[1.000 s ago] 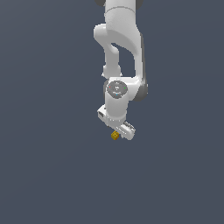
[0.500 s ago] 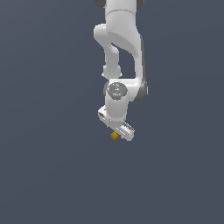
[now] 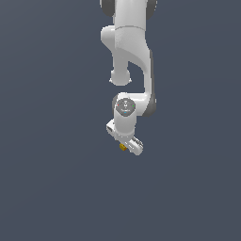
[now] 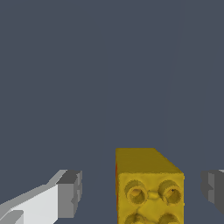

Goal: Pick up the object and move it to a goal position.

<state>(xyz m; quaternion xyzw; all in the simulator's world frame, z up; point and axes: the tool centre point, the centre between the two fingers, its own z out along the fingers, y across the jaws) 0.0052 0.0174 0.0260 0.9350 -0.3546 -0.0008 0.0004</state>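
Hanging Over a Small Yellow Block

Reading the surfaces first, we find no brand, label or writing anywhere: the white arm (image 3: pixel 129 42) carries only a round grey cap with a small green spot and a red spot at its wrist joint, too small for us to make out more. The block bears no letters either; its face toward the wrist camera shows raised round studs, like a toy brick.

We see the gripper (image 3: pixel 128 147) at the lower end of the arm, roughly in the middle of the exterior view, pointing down over a plain dark grey-blue ground (image 3: pixel 52 188). In the wrist view its two fingers stand spread apart: one grey pad (image 4: pixel 70 194) sits well off to one side of the block, and the other pad (image 4: pixel 213 187) shows at the picture's edge on the other side. Dark ground is visible between each pad and the block, so we judge that neither pad touches it and the gripper pinches nothing.

The object (image 4: pixel 148 186), a yellow-orange block, lies between the two fingers, nearer to the pad at the picture's edge than to the other. In the exterior view the object (image 3: pixel 122 147) appears only as a tiny yellow speck just beside the gripper's lower edge, toward the exterior view's left, much smaller than the gripper. We cannot tell from that view whether it rests on the ground.
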